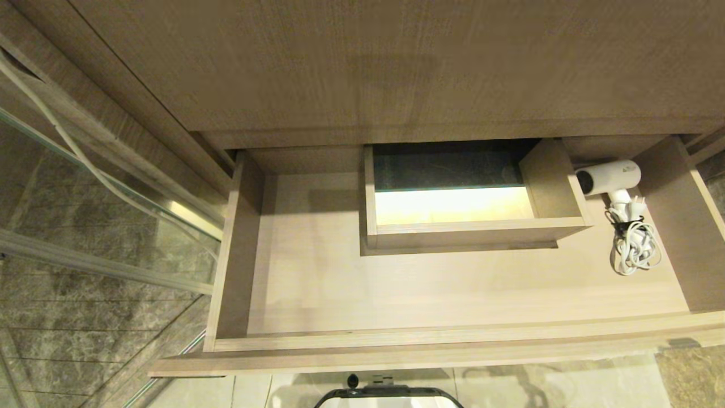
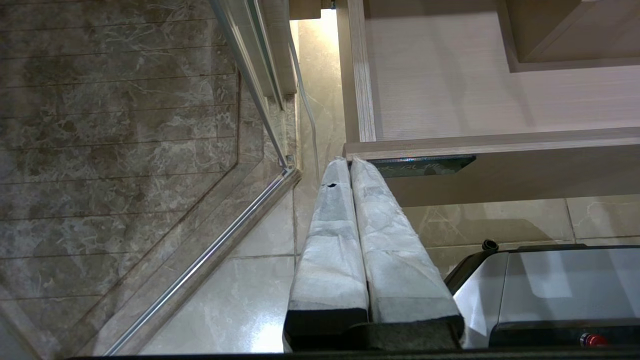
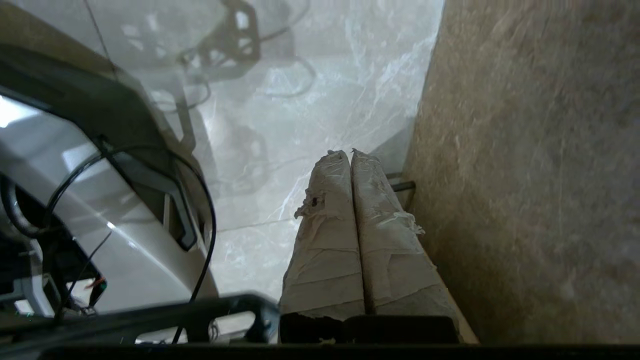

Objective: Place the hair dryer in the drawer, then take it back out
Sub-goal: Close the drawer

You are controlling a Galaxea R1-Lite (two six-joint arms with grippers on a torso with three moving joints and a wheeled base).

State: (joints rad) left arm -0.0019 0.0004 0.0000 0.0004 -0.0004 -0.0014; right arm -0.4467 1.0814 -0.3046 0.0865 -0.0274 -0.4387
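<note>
The drawer [image 1: 453, 334] is pulled out wide, light wood-grain, with a boxed cut-out [image 1: 470, 226] at mid-back. The white hair dryer [image 1: 609, 178] lies in its back right corner, barrel sideways, its bundled white cord [image 1: 634, 252] in front of it. Neither arm shows in the head view. My left gripper [image 2: 349, 160] is shut and empty, hanging low by the drawer's front left corner [image 2: 360, 147]. My right gripper [image 3: 349, 152] is shut and empty, pointing down at the floor beside a brown stone surface [image 3: 525, 175].
A glass shower door with a metal rail [image 1: 107, 266] stands to the left of the drawer. A tall wood panel [image 1: 396, 62] rises above it. My base [image 1: 388, 396] sits just below the drawer front, on pale marble floor tiles [image 3: 300, 100].
</note>
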